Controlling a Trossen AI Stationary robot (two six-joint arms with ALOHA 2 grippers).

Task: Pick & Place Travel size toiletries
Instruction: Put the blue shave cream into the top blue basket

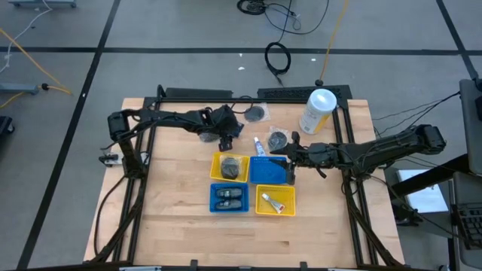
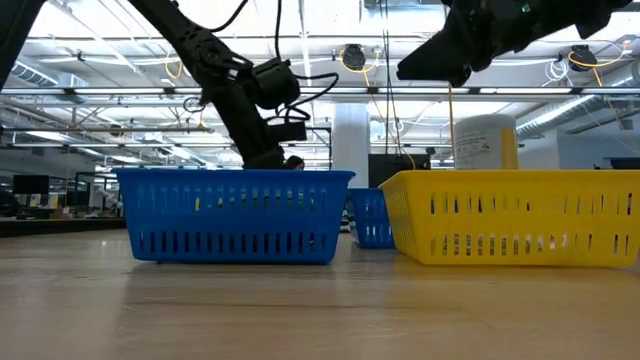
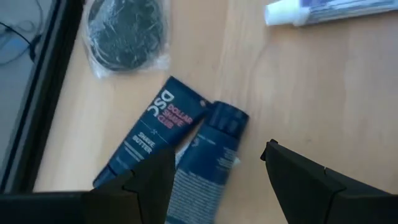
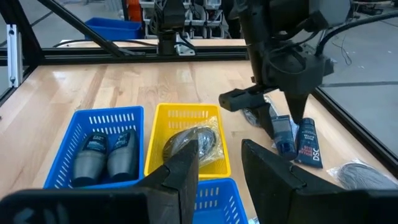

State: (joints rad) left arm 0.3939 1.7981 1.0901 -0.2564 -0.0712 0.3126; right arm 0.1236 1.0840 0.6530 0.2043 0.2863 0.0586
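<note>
The left hand [image 3: 214,180] hangs over two dark blue tubes [image 3: 205,155] that lie side by side and touching on the worktop [image 3: 311,93]. Its fingers [image 3: 149,180] stand apart and grip nothing, with the nearer tube lying in the gap between them. Just beyond the tubes lies a round grey packet [image 3: 127,31] in clear wrap, and off to one side a thin white tube [image 3: 329,11] with blue print.

The step in hand looks like the approach for a pick: the hand is lined up above the tubes but not yet down on them. The next move calls for a straight descent with the fingers astride one tube only. Since the two tubes touch, the inner finger would have to go into the seam between them or push the neighbour aside, so the hand may need a slight shift first.

The right hand [image 4: 217,180] hovers above the cluster of trays, fingers part-way apart and empty. Below it is a blue tray [image 4: 217,193]; ahead of it a yellow tray [image 4: 160,127] already holds a wrapped grey packet [image 4: 193,143], and next to that another blue tray [image 4: 68,134] holds two dark bottles [image 4: 107,155]. In the high view a further yellow tray [image 1: 276,200] holds a pale tube. Some sorting is done, and the items beside the left hand remain.
</note>
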